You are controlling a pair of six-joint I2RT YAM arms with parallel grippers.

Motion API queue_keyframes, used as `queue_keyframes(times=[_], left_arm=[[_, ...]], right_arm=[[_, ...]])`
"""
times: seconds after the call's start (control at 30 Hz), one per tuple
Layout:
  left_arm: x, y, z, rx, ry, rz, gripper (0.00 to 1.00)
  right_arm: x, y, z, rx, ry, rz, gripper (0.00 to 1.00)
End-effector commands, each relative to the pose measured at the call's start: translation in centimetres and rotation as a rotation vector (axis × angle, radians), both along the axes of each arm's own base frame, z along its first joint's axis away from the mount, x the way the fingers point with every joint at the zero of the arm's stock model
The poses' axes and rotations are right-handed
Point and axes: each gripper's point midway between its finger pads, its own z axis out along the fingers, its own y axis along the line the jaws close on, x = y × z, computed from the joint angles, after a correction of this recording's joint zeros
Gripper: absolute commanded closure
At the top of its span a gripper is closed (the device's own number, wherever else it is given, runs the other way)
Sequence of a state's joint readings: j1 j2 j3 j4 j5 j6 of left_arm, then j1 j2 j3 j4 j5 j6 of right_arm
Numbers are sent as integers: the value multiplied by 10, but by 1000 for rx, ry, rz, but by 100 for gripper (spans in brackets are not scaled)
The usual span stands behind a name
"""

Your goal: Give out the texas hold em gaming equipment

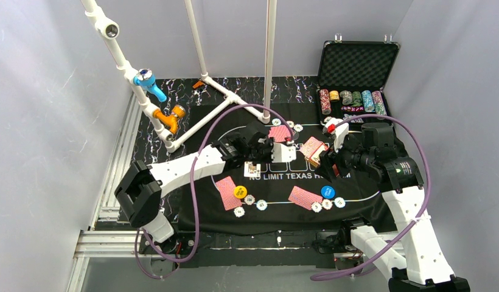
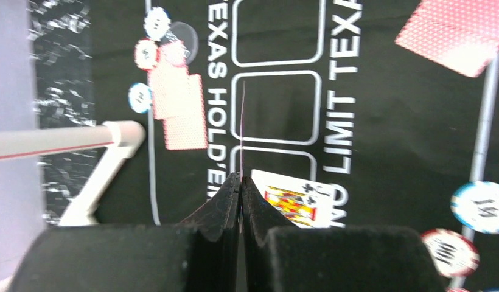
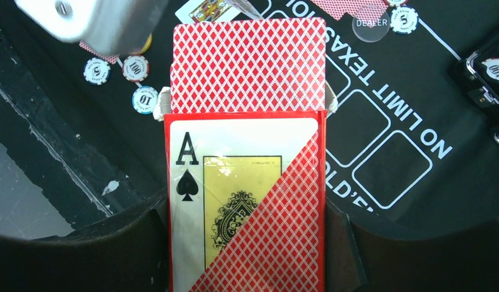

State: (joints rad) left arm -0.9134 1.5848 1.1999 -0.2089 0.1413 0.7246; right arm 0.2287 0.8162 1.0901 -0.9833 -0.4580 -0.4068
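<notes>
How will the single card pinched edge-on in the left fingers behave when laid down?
Edge-on the card is a hairline, so probably light, bendy. Once flat like the face-up card on the mat, likely hard to regrip.

The black felt mat bears red-backed cards, pale chips and button discs.

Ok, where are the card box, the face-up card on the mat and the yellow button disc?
card box [image 3: 247, 201]: right wrist view, on its ace-of-spades front.
face-up card [image 2: 293, 205]: left wrist view, on its printed middle.
yellow button disc [image 1: 240, 191]: top external view, on its centre.
</notes>
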Motion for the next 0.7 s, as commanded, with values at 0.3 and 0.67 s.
queue_keyframes(times=[0.3,0.67], left_arm=[[33,-25,-40,204,-334,-12,100],[-5,-15,-97,336,-133,-82,100]], right_arm=[[14,1,25,46,-85,-33,99],[14,0,25,42,-83,-38,99]])
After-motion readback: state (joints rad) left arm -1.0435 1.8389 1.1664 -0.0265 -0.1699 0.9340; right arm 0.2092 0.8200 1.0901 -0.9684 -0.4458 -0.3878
